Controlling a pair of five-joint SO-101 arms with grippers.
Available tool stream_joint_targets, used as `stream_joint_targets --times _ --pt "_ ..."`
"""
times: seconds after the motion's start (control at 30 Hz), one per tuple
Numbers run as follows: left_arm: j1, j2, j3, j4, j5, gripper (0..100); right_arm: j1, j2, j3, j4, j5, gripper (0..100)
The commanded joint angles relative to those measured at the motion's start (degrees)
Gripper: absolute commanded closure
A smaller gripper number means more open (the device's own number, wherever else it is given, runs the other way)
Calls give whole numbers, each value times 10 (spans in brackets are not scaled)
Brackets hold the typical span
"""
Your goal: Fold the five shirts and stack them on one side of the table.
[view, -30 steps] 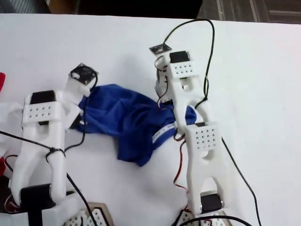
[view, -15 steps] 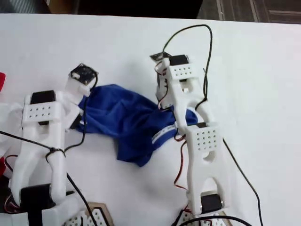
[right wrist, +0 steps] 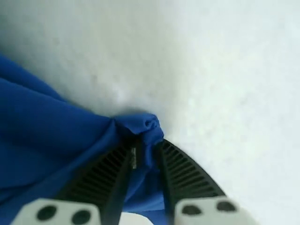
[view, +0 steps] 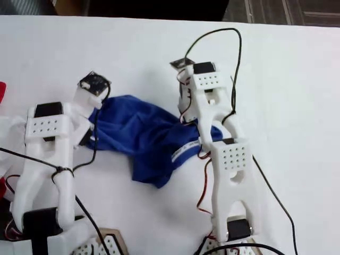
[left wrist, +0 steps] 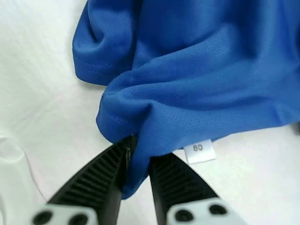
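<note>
Clamping down hard with the left gripper point(left wrist: 139, 152), black jaws narrowed right onto a folded hem of the blue shirt point(view: 141, 138) and holding it pinched. Spotting a small white label point(left wrist: 199, 151) just beside that pinch, sewn at the hem. Turning to the right gripper point(right wrist: 146, 149): nipped almost closed as well, gripping a bunched corner of the same shirt, with bare white table point(view: 292, 79) just beyond. Looking down from above now: lying rumpled and unfolded around the middle of the table, strung between the two arms, left end held at the left arm, right end tucked beneath the right arm, and sagging in a loose lobe toward the near edge.
</note>
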Motion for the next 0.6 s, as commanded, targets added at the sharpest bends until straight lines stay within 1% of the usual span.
stream_joint_targets --times 0.0,0.17,0.3,0.43,0.57 --pt "-6 -29 -2 -6 -4 976 -1 -28 2 1 5 978" --pt "-6 -29 -7 -4 -4 976 5 -49 -7 7 5 978" --pt "-6 -30 -28 1 -4 976 29 -122 -38 22 10 978" --pt "-3 -30 -82 43 -4 976 69 -219 -40 25 15 978" --pt "-2 -30 -159 96 -4 976 111 -300 -40 25 63 978"
